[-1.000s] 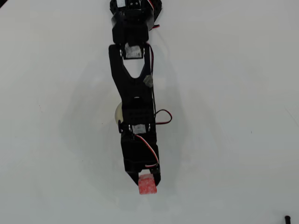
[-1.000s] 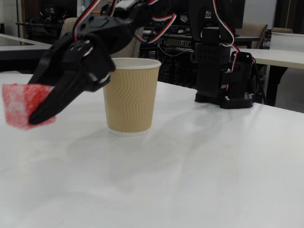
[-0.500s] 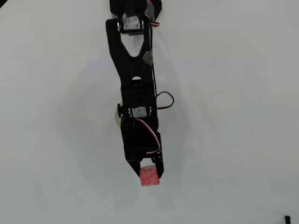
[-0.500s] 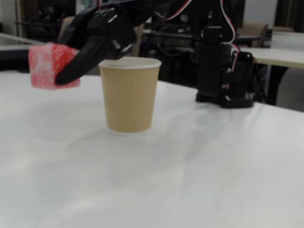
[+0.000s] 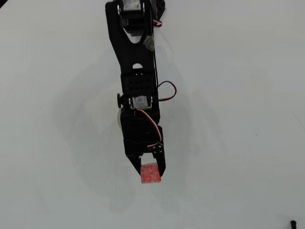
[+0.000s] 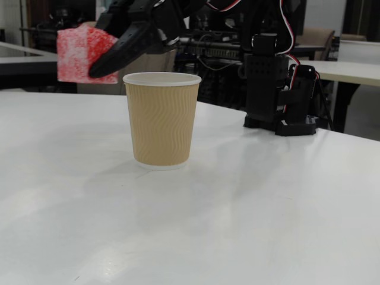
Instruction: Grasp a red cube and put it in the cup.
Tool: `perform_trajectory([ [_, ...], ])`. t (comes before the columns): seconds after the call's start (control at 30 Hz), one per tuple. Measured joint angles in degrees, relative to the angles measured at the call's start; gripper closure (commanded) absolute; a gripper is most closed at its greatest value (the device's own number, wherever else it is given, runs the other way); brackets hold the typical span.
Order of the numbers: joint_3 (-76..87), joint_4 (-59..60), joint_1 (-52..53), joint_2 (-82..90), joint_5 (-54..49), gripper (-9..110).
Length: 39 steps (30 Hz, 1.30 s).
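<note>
- The red cube point(image 6: 85, 53) was gripped between the black fingers point(image 6: 127, 50) of the arm and was held in the air, clear of the white worktop point(image 6: 249, 208).
- In the fixed view, the cube was seen up and to the left of the cup point(image 6: 161, 119), with its lower edge about level with the cup's rim or slightly above it; whether it was nearer or farther than the cup could not be told from this view.
- In the overhead view, the cube point(image 5: 150, 173) was seen at the tip of the arm, past the lower end of the fingers point(image 5: 160, 164), which were closed on its upper part.
- In that overhead view, the cup point(image 5: 119, 118) was almost wholly hidden under the arm point(image 5: 138, 95); only a pale sliver of its rim was shown at the left edge of the arm, well above the cube in the picture.
- The cup was stood upright on the worktop, tan and ribbed on the outside with a white rim, as shown in the fixed view.
- The arm's base point(image 6: 279, 77) was seen behind the cup to the right in the fixed view, with red and white wires run along the black links.
- A small dark object point(image 5: 292, 223) was seen at the lower right corner of the overhead view; what it was could not be told.
</note>
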Motion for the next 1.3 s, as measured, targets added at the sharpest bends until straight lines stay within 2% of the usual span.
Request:
perform_trajectory([
  [0.43,11.16,4.39,0.0,14.15,1.05,97],
  [1.3,20.13,15.64,-0.62,34.01,1.93,97],
])
